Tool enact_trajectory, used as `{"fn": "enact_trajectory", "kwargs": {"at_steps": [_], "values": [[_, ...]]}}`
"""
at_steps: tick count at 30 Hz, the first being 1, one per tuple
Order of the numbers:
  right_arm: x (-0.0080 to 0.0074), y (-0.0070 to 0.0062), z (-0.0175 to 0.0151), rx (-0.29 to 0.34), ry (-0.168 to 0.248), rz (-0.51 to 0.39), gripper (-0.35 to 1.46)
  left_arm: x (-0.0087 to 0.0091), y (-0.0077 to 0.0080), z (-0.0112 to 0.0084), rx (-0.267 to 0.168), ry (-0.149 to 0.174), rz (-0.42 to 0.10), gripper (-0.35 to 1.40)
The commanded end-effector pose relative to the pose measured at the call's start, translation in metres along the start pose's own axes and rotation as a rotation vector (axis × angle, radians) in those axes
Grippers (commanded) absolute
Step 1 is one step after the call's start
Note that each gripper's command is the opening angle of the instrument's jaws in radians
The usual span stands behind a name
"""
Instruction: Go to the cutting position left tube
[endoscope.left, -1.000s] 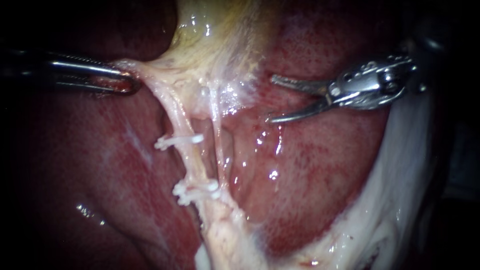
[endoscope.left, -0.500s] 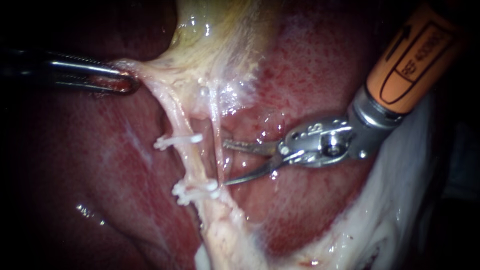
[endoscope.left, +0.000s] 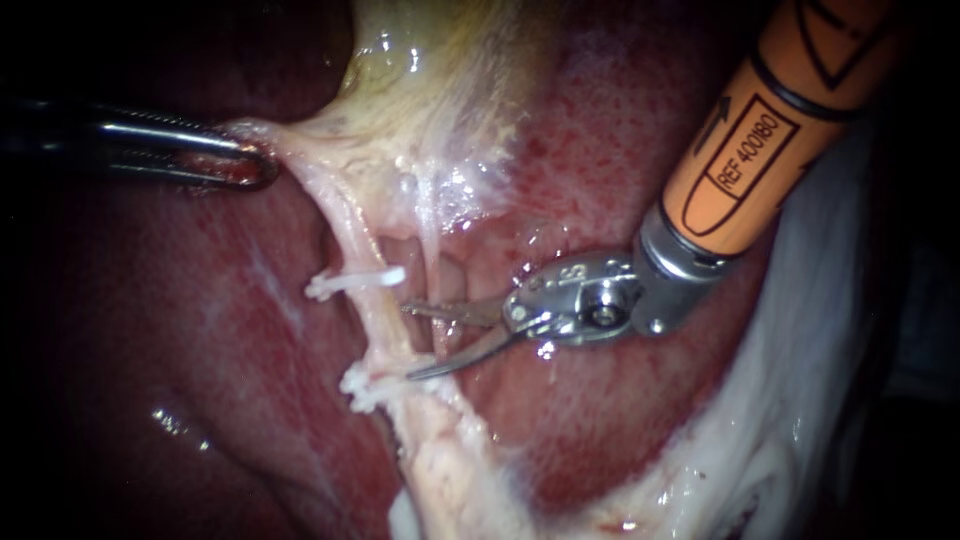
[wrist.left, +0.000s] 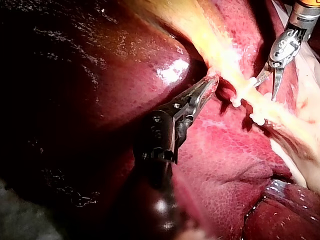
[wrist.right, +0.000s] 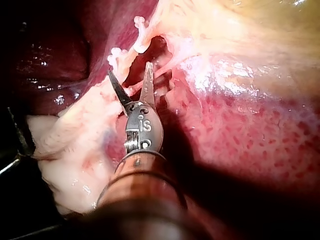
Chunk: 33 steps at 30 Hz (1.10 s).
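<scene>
Centre frame, the right instrument (endoscope.left: 425, 340) holds its blades wide, tips pointing left at the near-upright left tube (endoscope.left: 374, 318) between two clips (endoscope.left: 352, 282); upper left, the left instrument (endoscope.left: 245, 165) grips gallbladder (endoscope.left: 420, 100).

The clearest print is on the right instrument (endoscope.left: 408, 341). Its orange sleeve (endoscope.left: 800, 90) carries a black-outlined label (endoscope.left: 742, 160) with an arrow and a short line of characters. The metal joint (endoscope.left: 572, 297) behind the jaws bears two stamped letters (also visible in the right wrist view).
</scene>
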Motion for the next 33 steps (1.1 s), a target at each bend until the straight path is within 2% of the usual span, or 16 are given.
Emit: {"fn": "enact_trajectory", "kwargs": {"at_steps": [1,6,13,22,33], "values": [[-0.0001,0.0002,0.0,-0.003,0.001,0.0,1.43,0.0,0.0,0.0,0.0,0.0,0.0,-0.35],[0.0002,0.0006,0.0003,0.026,0.012,0.0,1.43,-0.0001,0.0,0.0001,0.001,0.0,0.0,-0.35],[0.0018,0.0005,0.0019,0.092,0.049,0.011,1.43,-0.0002,0.0,0.0001,0.001,0.0,0.001,-0.35],[0.0039,-0.0001,0.0043,0.118,0.09,0.024,1.43,-0.0002,0.0,0.0003,0.003,0.001,0.001,-0.35],[0.006,0.0001,0.0065,0.13,0.133,0.04,1.43,-0.0001,0.0001,0.0005,0.004,0.001,0.0,-0.35]]}}
